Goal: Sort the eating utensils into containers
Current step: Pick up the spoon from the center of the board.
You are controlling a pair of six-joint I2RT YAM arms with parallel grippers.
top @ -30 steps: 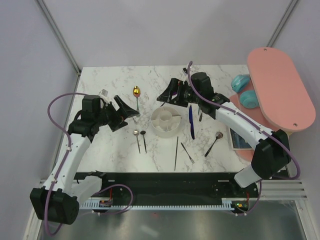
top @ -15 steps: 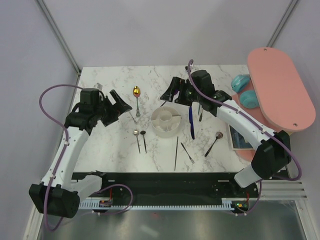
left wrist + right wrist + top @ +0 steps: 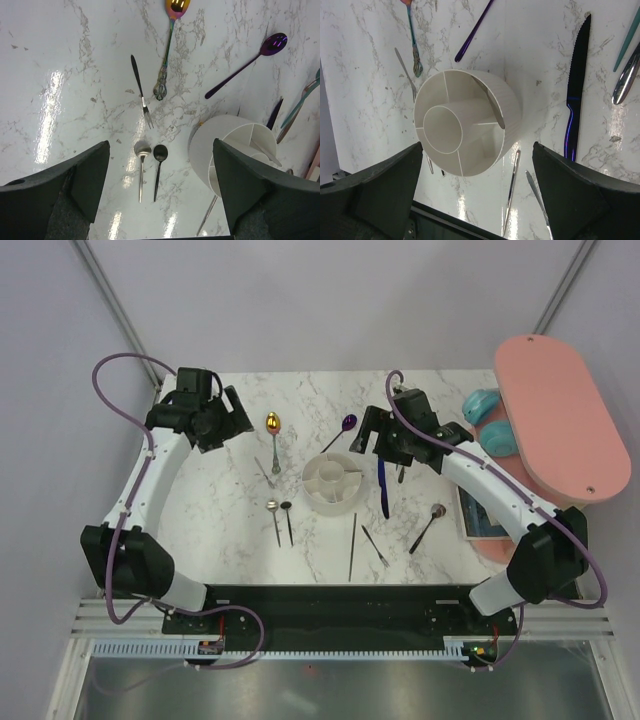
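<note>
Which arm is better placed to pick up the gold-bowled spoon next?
Left. The left gripper hangs open beside the gold-bowled spoon, on its side of the white holder. The right gripper, open too, is across the holder, nearer the purple spoon.

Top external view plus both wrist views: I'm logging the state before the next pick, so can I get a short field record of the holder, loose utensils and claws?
holder: white round holder, upright, mid-table
inside holder: one pale slim piece leaning in a ring section
left of holder: gold-bowled spoon, small fork, silver spoon, black spoon
far side of holder: purple spoon
right of holder: blue-handled knife
left claw: open, empty
right claw: open, empty, holder in its view
</note>
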